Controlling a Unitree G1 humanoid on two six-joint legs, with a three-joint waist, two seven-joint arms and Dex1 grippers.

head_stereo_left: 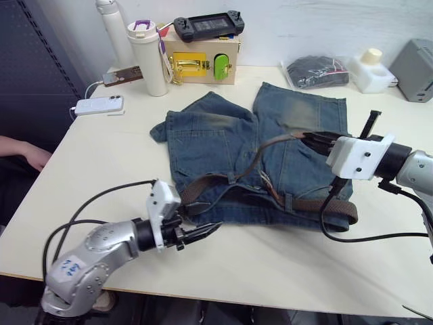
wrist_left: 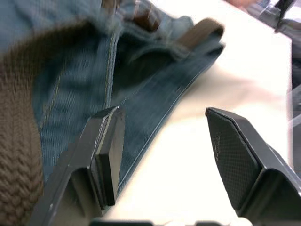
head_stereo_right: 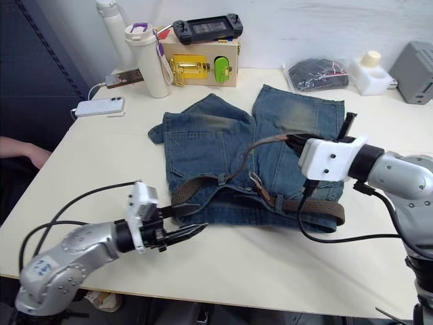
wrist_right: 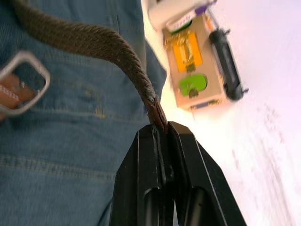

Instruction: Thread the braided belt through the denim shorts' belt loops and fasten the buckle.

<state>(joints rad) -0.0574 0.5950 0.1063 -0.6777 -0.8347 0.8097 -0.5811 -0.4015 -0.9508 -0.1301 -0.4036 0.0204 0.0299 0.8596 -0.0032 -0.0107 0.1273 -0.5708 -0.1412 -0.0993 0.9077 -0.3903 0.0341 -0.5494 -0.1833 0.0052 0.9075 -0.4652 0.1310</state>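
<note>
One dark brown braided belt (wrist_right: 94,42) tip pinched in right jaws; left jaws gape empty.

A lab or office bench: cream table (head_stereo_left: 257,264), charging power bank (head_stereo_left: 99,105), latch box (head_stereo_left: 201,59), handheld console (head_stereo_left: 208,26).

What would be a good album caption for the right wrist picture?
The right gripper pinches the tip of the braided belt above the denim shorts, with the silver buckle close by.

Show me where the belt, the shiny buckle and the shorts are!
braided belt (wrist_right: 89,42), right wrist view, on the woven strap above the shut right pincer.
buckle (wrist_right: 26,82), right wrist view, on its silver frame.
denim shorts (head_stereo_left: 203,145), left eye view, on one leg.
</note>
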